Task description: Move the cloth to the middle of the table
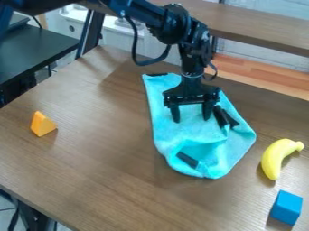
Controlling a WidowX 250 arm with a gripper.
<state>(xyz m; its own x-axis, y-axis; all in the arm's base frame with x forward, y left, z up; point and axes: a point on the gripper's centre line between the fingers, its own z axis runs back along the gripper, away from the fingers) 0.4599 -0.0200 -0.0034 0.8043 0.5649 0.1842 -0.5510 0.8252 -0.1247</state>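
The black gripper point(192, 116) hangs over the upper middle part of the cloth, its two fingers pointing down and spread apart, with nothing visible between them but cloth below. The light blue cloth point(172, 131) lies right of centre on the wooden table point(96, 149), stretching from behind the gripper toward the front. Its near end is rumpled and folded, with dark patches on it. Whether the fingertips touch the cloth I cannot tell.
An orange wedge block point(42, 124) sits at the left of the table. To the right of the cloth lie a yellow banana point(275, 158) and, nearer the front, a blue block point(286, 207). A black surface point(36, 49) stands beyond the table's left edge.
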